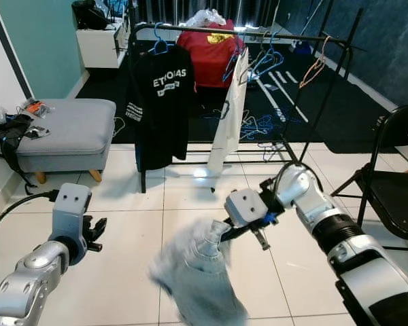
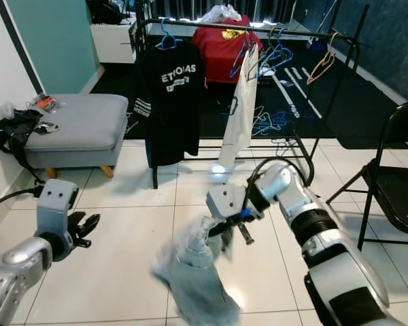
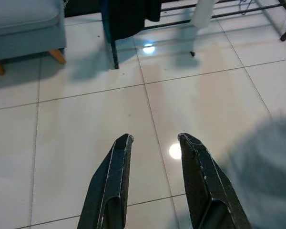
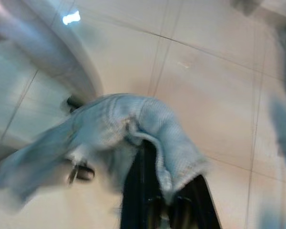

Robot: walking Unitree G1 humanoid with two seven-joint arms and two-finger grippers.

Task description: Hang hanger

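While our right gripper (image 1: 221,234) pinches the pale blue garment (image 1: 200,275) at its top, the cloth hangs blurry and crumpled just above the white tile floor (image 1: 122,272), near us in the middle. Our left gripper (image 3: 152,143) waits on the left with its fingers apart, holding nothing. Far ahead stands a black clothes rack (image 1: 258,30) with a black shirt (image 1: 160,105) and blue hangers (image 1: 262,64). A grey footstool (image 1: 68,132) sits far left, a black chair (image 1: 394,183) on the right.

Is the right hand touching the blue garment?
Touching. The right wrist view shows the right hand with its fingers closed on a fold of the blue garment.
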